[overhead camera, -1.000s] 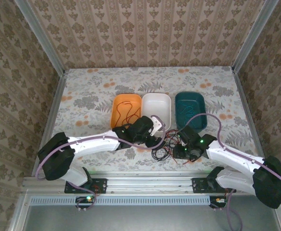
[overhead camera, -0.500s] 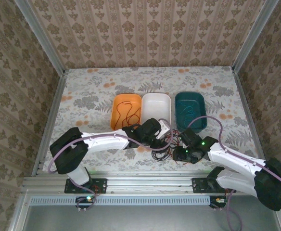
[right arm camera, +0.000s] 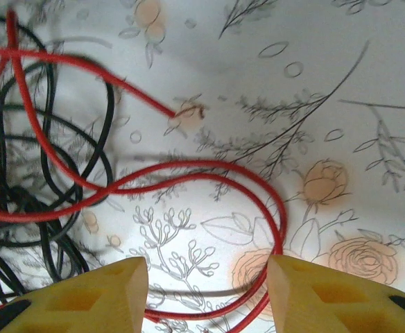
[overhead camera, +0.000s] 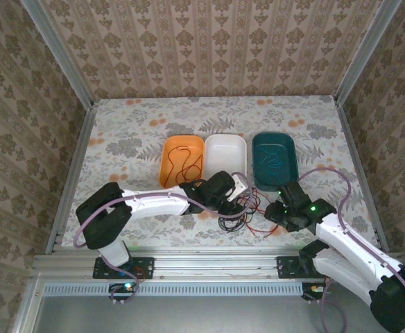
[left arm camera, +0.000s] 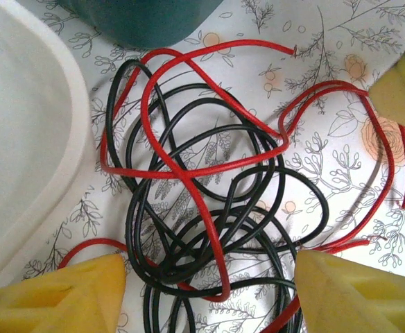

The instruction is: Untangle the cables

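One flowered table (overhead camera: pixel 119 132) carries everything. Along its middle stand an orange tray (overhead camera: pixel 169 149), a white tray (overhead camera: pixel 225 154) and a teal tray (overhead camera: pixel 258 149), probably one for each sorted cable. A thin wire (overhead camera: pixel 182 163) already lies in the orange one and a blue-green wire (overhead camera: pixel 273 161) in the teal one, while the white one looks bare.

Both arms reach inward toward the cables (overhead camera: pixel 234 215), which sit tangled on the cloth just in front of the white and teal trays. The left gripper (left arm camera: pixel 209 267) hangs over the knot with its fingers spread and nothing clamped, seemingly straddling the densest part to pin or pick it. The right gripper (right arm camera: pixel 206 267) is likewise parted at the tangle's right edge, gripping nothing.

A red cable (left arm camera: pixel 188 173) weaves through the black cable (left arm camera: pixel 182 260). Its outer loop (right arm camera: pixel 209 166) runs between the right fingers, likely the strand to draw away.
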{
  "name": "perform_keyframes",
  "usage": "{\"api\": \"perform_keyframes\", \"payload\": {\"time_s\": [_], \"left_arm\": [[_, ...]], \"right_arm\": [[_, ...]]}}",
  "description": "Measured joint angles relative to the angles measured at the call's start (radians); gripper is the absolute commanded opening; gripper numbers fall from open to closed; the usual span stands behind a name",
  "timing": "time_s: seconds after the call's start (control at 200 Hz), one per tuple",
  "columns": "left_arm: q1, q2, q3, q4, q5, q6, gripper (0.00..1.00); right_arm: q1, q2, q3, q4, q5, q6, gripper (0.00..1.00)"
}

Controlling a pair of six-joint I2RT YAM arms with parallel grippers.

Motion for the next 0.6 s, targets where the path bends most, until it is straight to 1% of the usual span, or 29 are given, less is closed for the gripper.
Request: {"api": "perform_keyframes", "payload": {"time_s": [0.05, 0.265, 0.335, 0.43, 0.6], "left_arm": [[0.000, 0.013, 0.018, 0.000, 0.000, 0.005, 0.65], [0.000, 0.061, 0.061, -0.009, -0.006, 0.020, 0.53], [0.000, 0.081, 0.075, -0.027, -0.016, 0.021, 0.48], [0.000, 0.100, 0.082, -0.043, -0.029, 0.024, 0.37], [0.000, 0.105, 0.082, -0.050, -0.050, 0.030, 0.04]], "right_arm": [[-0.018, -0.001, -0.003, 0.001, -0.013, 0.001, 0.49], [-0.029, 0.013, -0.006, 0.020, -0.053, 0.014, 0.49], [-0.029, 0.013, -0.006, 0.025, -0.060, 0.015, 0.49], [-0.030, 0.013, -0.006, 0.029, -0.064, 0.015, 0.48], [-0.031, 0.013, -0.006, 0.032, -0.068, 0.014, 0.49]]}}
